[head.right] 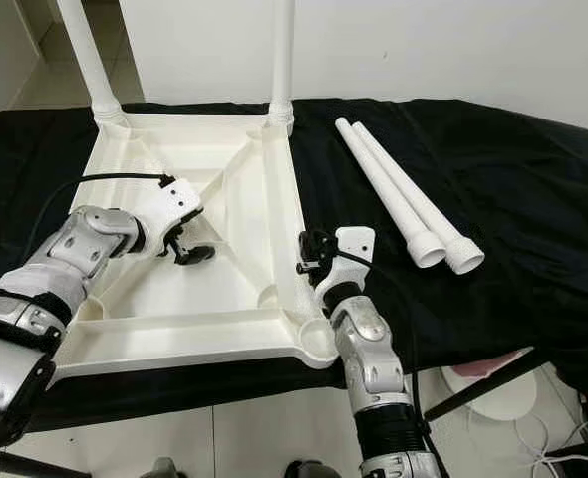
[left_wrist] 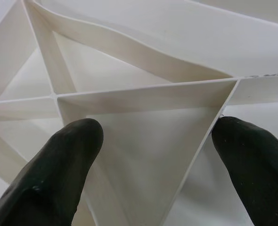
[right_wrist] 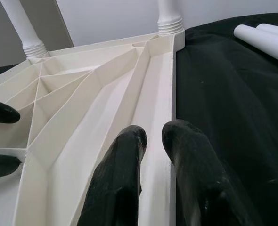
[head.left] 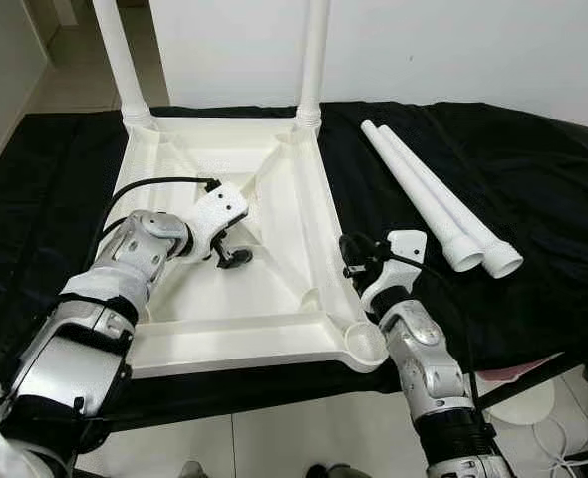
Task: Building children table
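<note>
White tabletop (head.left: 274,169) upturned; L gripper (head.left: 232,254) spread inside ribs, R gripper (right_wrist: 153,136) open at rim.

One upturned white children's table (head.left: 274,179) lies on the black-covered tabletop (head.left: 533,189). Two legs (head.left: 312,60) stand screwed into its far corners; two loose legs (head.left: 429,199) lie beside its right edge.

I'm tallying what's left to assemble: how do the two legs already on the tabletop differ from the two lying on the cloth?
The fitted legs stand upright, screwed into the far corners of the upturned tabletop; the loose legs lie flat, side by side on the black cloth to its right. The fitted legs' threaded ends sit in the sockets; the loose legs' wider ends lie free, pointing toward the robot. All four are white tubes of the same look.
</note>
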